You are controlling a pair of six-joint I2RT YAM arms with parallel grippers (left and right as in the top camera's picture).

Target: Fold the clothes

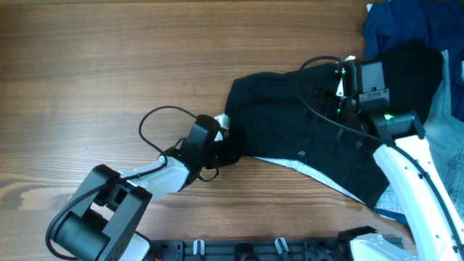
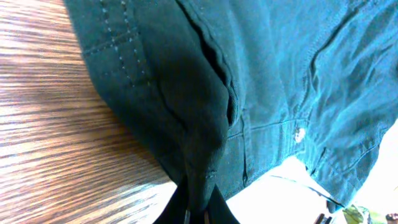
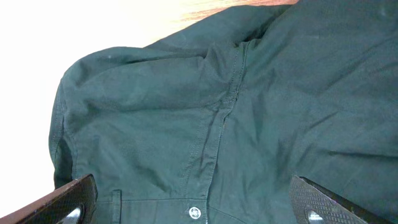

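A dark green-black garment (image 1: 290,123) lies spread across the table's right half. My left gripper (image 1: 226,145) is at its left edge, shut on a pinched fold of the cloth (image 2: 200,180); the fabric bunches up into the closed fingers (image 2: 199,211). My right gripper (image 1: 335,93) hovers above the garment's upper right part, its fingers wide open (image 3: 193,208) over the seam and a small button (image 3: 195,213), touching nothing that I can see.
A blue garment (image 1: 406,25) lies at the back right corner, with light cloth (image 1: 446,123) along the right edge. A white lining (image 1: 304,168) shows under the dark garment's front edge. Bare wood table (image 1: 87,65) spreads to the left.
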